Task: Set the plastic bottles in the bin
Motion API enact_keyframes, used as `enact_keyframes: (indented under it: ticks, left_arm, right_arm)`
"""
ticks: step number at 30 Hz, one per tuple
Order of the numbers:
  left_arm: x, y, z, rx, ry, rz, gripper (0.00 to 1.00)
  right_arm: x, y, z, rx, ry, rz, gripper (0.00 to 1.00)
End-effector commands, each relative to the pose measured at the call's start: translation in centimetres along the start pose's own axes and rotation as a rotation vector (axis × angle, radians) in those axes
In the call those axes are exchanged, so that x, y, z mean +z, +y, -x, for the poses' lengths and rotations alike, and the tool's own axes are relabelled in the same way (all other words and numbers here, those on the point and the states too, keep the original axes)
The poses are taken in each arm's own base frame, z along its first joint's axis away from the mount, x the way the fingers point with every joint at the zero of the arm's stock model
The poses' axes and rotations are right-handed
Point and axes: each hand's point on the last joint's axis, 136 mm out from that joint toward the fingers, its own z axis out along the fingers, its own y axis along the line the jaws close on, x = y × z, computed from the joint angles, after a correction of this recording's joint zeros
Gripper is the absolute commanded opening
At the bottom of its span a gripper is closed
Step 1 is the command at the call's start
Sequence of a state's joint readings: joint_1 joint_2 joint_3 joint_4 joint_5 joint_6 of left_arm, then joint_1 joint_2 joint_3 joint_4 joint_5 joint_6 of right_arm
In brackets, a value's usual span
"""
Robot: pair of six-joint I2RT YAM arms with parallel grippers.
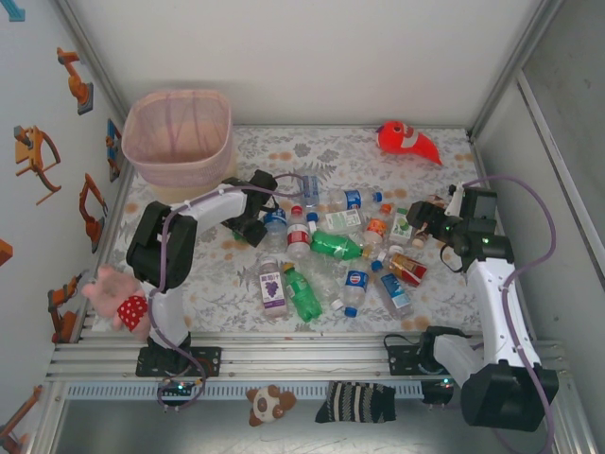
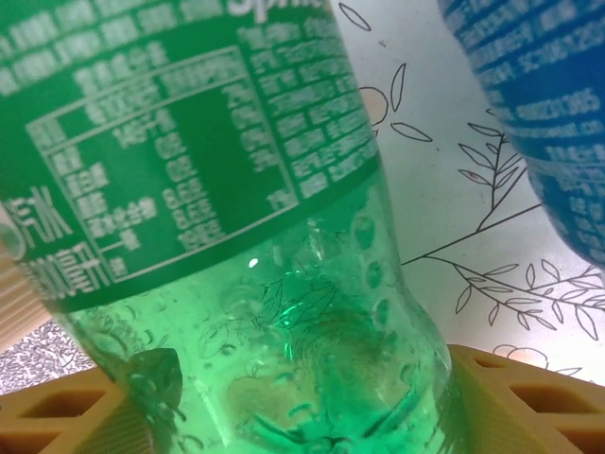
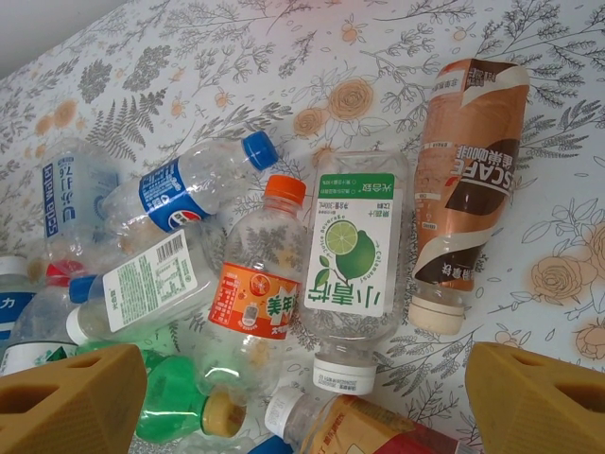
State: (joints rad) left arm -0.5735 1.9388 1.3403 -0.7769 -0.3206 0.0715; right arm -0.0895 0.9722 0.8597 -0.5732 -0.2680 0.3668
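Several plastic bottles (image 1: 336, 245) lie scattered across the middle of the flowered cloth. The pale pink mesh bin (image 1: 180, 137) stands at the back left. My left gripper (image 1: 248, 225) is low at the left edge of the heap. In its wrist view a green Sprite bottle (image 2: 236, 284) spans the whole gap, and my left gripper (image 2: 284, 407) is closing on it, with a yellow finger against each side. A blue-labelled bottle (image 2: 539, 113) lies just to the right. My right gripper (image 1: 423, 224) hovers open over a lime-label bottle (image 3: 352, 265), an orange-label bottle (image 3: 257, 293) and a brown coffee bottle (image 3: 468, 180).
A red-orange fish plush (image 1: 408, 140) lies at the back right. A pink plush (image 1: 118, 295) sits by the left arm's base. A small brown-white toy (image 1: 269, 404) and a striped cloth (image 1: 354, 402) lie in front of the rail. Walls close in on three sides.
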Motion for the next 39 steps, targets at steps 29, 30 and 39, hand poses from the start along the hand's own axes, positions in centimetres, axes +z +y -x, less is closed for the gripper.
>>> enact_keyframes:
  ticks: [29, 30, 39]
  left_arm:
    - [-7.9, 1.7, 1.6, -0.101, -0.213, -0.013, 0.58]
    - [-8.9, 1.7, 1.9, -0.101, -0.239, -0.018, 0.58]
    - [-19.5, 1.3, 4.0, -0.131, -0.531, -0.190, 0.57]
  right_arm:
    - [-1.2, -0.1, 0.5, -0.020, -0.033, -0.024, 0.87]
    - [-1.2, -0.2, 0.4, -0.020, -0.032, -0.026, 0.86]
    - [-1.1, -0.1, 0.6, -0.018, -0.036, -0.022, 0.86]
